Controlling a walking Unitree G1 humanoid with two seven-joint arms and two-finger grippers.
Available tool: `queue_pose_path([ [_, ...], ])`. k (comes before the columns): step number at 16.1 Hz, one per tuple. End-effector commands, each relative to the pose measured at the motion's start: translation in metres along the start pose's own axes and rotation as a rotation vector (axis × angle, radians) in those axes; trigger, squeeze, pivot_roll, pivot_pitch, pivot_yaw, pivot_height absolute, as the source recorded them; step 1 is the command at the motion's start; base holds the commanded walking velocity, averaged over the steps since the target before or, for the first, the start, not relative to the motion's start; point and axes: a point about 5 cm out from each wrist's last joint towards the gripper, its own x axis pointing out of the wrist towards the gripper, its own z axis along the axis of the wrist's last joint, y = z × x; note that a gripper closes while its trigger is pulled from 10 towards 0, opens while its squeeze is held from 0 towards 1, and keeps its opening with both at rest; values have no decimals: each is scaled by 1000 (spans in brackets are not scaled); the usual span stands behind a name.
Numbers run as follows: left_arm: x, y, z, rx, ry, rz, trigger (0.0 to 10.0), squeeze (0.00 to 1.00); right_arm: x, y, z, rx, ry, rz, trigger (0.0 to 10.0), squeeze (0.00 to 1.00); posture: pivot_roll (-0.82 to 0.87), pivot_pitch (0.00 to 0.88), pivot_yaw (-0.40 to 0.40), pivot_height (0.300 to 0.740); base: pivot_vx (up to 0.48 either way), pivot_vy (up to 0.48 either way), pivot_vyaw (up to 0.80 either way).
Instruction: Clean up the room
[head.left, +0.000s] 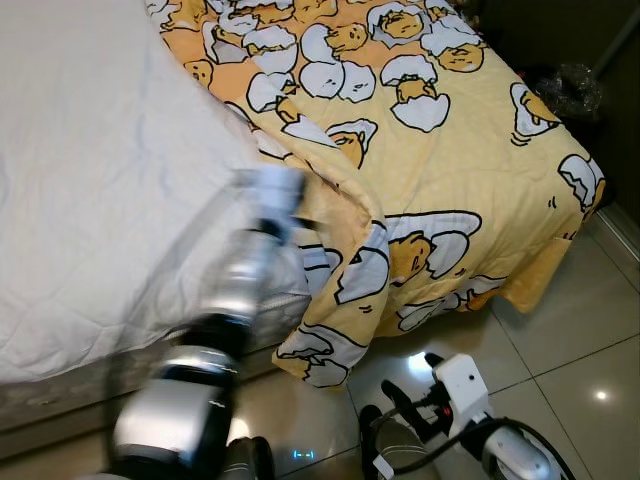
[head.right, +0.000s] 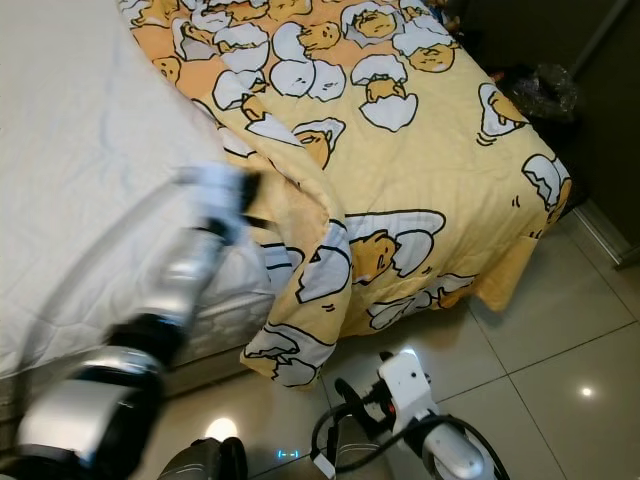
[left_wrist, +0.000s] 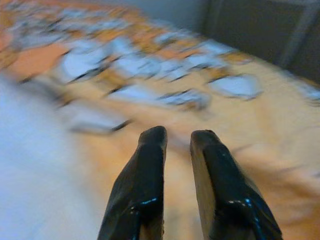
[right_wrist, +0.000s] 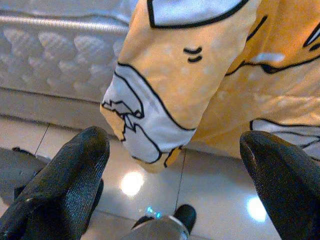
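A yellow blanket (head.left: 440, 170) printed with cartoon eggs covers the right part of the bed, and one corner (head.left: 330, 350) hangs down to the floor. My left arm is raised and blurred, with its left gripper (head.left: 283, 188) at the blanket's folded edge beside the bare white sheet (head.left: 100, 170). In the left wrist view the left gripper (left_wrist: 177, 137) is open by a narrow gap with nothing in it, just above the blanket (left_wrist: 260, 130). My right gripper (right_wrist: 175, 140) is open wide, low over the floor in front of the hanging corner (right_wrist: 150, 120). It also appears as the right gripper (head.left: 405, 395).
The quilted mattress side (right_wrist: 55, 55) runs along the bed's foot. Glossy tiled floor (head.left: 580, 350) lies to the right of the bed. A black bin with a plastic bag (head.left: 567, 90) stands by the dark wall at the back right.
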Motion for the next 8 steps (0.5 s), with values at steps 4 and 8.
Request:
queue_pose_path([
  [4,-32,-6,-70,-122,330,35,10000,1000,-3,-2,4,-12,-21,-8,10000,0,-281,218,-19,731,0,0,0],
  [8,-32,-12,-74,-272,332,29,10000,1000,-6,-2,2,-18,-20,-5,10000,0,-291,212,-21,731,0,0,0],
])
